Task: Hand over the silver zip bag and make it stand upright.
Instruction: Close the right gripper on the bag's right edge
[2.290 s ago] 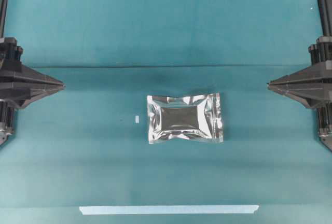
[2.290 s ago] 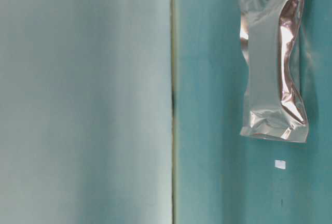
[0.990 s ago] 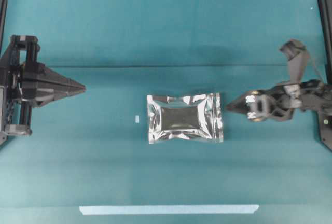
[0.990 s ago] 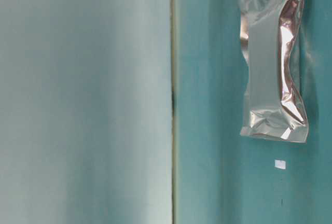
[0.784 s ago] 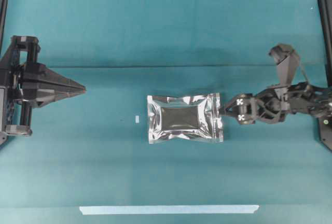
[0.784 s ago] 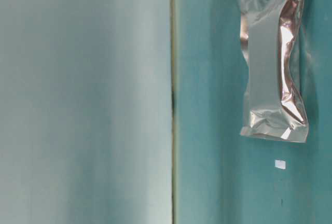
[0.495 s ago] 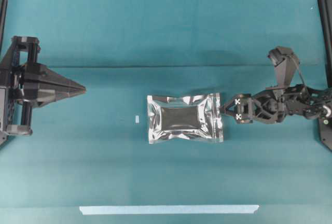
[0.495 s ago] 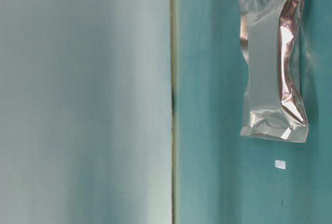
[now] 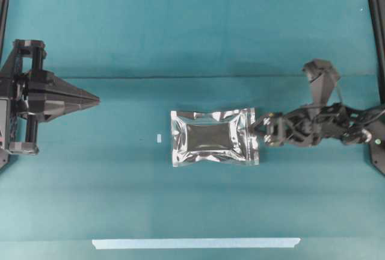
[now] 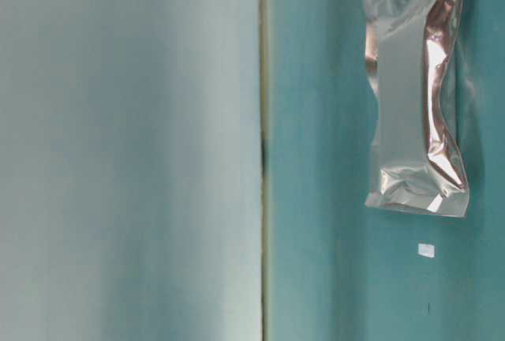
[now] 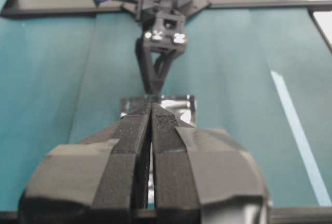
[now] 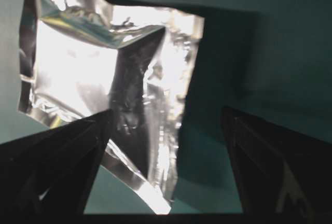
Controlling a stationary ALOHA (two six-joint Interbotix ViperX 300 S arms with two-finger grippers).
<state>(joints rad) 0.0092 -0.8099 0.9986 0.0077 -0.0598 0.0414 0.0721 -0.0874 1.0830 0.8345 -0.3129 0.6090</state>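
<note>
The silver zip bag (image 9: 214, 136) lies flat on the teal cloth in the middle of the overhead view, with a puffed dark centre and crinkled sealed edges. My right gripper (image 9: 260, 129) has reached in from the right and is at the bag's right edge, open. In the right wrist view the bag (image 12: 104, 73) fills the upper left, and its near corner lies between the spread fingers (image 12: 57, 151). My left gripper (image 9: 96, 99) hangs at the far left, shut and empty, well apart from the bag. The left wrist view shows its jaws pressed together, the bag (image 11: 179, 105) beyond them.
A long pale tape strip (image 9: 195, 243) runs along the cloth near the front edge. A tiny white tag (image 9: 159, 138) lies just left of the bag. A fold line (image 9: 192, 77) crosses the cloth behind the bag. Black frame posts (image 9: 376, 7) stand at the side edges.
My right arm has moved left from the side up to the bag's right edge, with its jaws spread wide. The bag has stayed where it was, and the left gripper has moved a little toward the middle.
</note>
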